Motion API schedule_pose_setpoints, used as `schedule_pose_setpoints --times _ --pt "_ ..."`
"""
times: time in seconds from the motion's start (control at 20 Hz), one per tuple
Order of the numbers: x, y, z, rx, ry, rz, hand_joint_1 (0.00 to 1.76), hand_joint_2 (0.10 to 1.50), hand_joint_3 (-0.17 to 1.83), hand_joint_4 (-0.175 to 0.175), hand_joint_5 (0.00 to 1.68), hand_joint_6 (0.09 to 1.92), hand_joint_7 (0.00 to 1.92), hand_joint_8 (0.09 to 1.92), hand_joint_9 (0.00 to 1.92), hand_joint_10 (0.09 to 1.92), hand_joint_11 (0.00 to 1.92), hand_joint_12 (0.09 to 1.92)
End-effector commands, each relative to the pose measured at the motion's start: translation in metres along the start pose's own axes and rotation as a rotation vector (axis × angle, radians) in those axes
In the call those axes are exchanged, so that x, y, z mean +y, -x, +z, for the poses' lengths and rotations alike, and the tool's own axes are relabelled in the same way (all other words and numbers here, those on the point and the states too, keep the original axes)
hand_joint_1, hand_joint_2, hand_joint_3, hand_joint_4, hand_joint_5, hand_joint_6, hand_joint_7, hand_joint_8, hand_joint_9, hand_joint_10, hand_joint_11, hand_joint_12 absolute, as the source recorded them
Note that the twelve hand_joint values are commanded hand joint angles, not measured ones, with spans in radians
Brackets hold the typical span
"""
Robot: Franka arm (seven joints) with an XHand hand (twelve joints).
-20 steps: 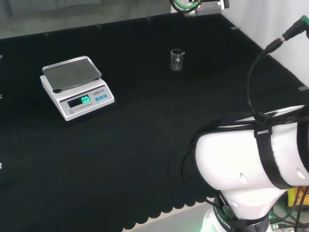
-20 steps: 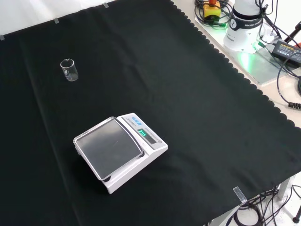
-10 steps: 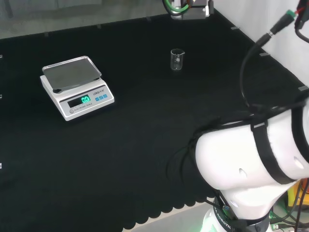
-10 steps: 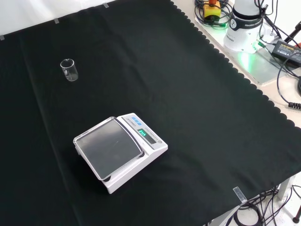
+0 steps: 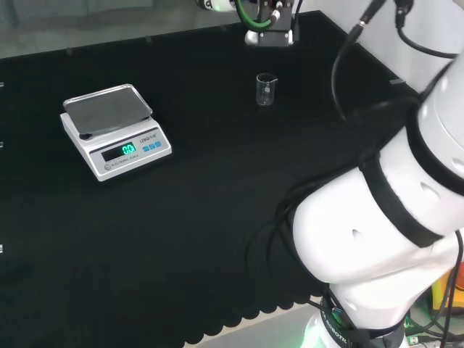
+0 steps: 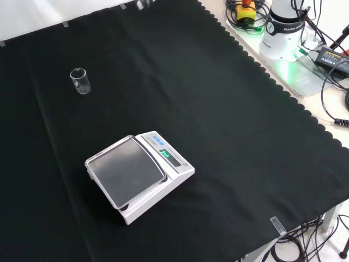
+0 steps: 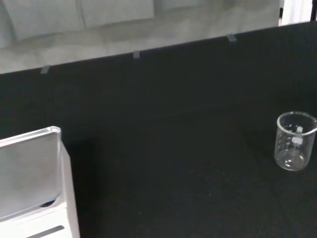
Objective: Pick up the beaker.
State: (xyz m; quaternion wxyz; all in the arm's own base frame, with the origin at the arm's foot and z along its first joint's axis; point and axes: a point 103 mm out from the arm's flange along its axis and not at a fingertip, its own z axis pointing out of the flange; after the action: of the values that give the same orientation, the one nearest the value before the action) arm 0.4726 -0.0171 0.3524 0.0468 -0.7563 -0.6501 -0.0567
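Observation:
A small clear glass beaker [image 5: 266,89] stands upright and empty on the black cloth, toward the back of the bench in the head view. In the front view the beaker [image 6: 80,81] is at the upper left. In the wrist view the beaker [image 7: 295,141] is close, with printed marks on its side. The arm's wrist end [image 5: 270,29], with green and black cables, hangs just beyond the beaker at the head view's top edge. A blurred dark part of the wrist end [image 6: 145,4] shows at the front view's top edge. Nothing touches the beaker.
A white digital scale [image 5: 116,130] with a grey pan and a lit display sits left of the beaker in the head view; in the front view the scale [image 6: 139,174] is near the middle. The arm's white links [image 5: 384,217] fill the head view's right.
The arm's wrist end has come down and left along the head view's top edge, closer to the beaker, and the white links have swung upward. Beaker and scale have not moved.

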Motion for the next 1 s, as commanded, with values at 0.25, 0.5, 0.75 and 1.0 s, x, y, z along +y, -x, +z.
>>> schedule_pose_setpoints --times 0.25,0.5,0.75,1.0 --pt "0.128 0.074 0.085 0.103 -0.030 0.085 0.12 1.07 0.14 -0.077 0.24 0.09 0.00 0.64 0.00 0.60 0.00 1.44" --pt "0.161 0.086 0.112 0.041 -0.067 0.123 0.12 1.06 0.14 -0.078 0.24 0.09 0.00 0.66 0.00 0.61 0.00 1.45" --pt "0.188 0.099 0.136 0.056 -0.084 0.122 0.14 1.05 0.13 -0.079 0.24 0.09 0.00 0.67 0.00 0.61 0.00 1.45" --pt "0.201 0.113 0.148 0.062 -0.109 0.119 0.15 1.05 0.13 -0.080 0.24 0.09 0.00 0.67 0.00 0.61 0.00 1.45"
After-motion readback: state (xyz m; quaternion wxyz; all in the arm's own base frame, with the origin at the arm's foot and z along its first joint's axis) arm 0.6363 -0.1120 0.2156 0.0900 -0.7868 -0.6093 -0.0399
